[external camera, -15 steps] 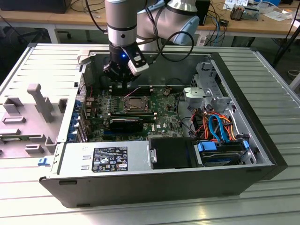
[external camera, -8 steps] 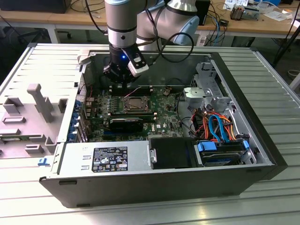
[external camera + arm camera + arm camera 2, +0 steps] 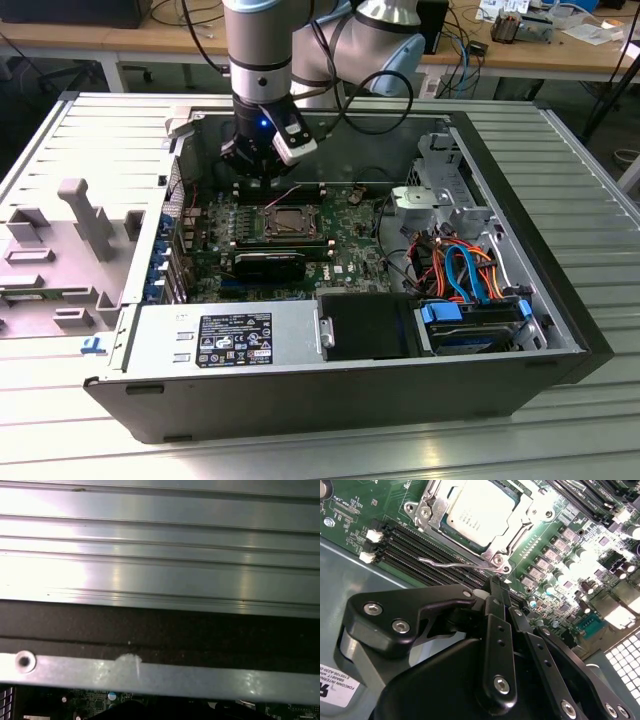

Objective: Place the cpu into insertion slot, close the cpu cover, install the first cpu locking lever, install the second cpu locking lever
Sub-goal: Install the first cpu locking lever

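The cpu (image 3: 477, 510) lies flat in the insertion slot (image 3: 290, 222) on the green board, its silver-grey top facing up. The cpu cover (image 3: 520, 516), a silver frame, lies down around it. A thin wire locking lever (image 3: 450, 564) slants up from the socket's corner over the memory slots, its hooked end sticking out. My gripper (image 3: 496, 582) is shut with nothing between its fingers, and its tip sits right at the lever's pivot end; I cannot tell if they touch. In the exterior view the gripper (image 3: 262, 185) hangs just behind the socket, inside the open case.
Long black memory slots (image 3: 420, 550) flank the socket. A black expansion card (image 3: 270, 265) lies in front of it, the power supply (image 3: 225, 335) nearer still. Coloured cables (image 3: 460, 265) fill the exterior view's right. The case wall (image 3: 150, 675) stands close to the wrist.
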Robot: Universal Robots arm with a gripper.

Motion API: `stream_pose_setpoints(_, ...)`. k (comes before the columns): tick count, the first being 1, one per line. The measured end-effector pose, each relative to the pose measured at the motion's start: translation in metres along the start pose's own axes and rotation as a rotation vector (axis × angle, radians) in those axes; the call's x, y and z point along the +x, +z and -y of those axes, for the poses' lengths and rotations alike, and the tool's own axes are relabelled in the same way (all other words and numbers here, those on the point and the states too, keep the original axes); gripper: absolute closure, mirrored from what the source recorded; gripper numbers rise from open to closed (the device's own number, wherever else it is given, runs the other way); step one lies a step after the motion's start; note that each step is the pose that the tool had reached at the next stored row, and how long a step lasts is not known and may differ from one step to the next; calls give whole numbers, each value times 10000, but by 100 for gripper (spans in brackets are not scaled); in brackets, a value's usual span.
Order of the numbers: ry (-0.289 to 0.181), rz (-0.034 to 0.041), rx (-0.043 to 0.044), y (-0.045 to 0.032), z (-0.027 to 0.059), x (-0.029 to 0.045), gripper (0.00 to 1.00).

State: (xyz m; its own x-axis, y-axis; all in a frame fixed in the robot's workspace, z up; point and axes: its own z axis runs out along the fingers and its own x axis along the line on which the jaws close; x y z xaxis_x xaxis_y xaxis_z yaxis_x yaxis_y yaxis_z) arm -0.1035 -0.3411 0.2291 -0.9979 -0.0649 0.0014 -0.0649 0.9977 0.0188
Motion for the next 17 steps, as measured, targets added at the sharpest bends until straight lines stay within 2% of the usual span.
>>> stream_pose_setpoints(17,1,0,2,58,1,-1,89)
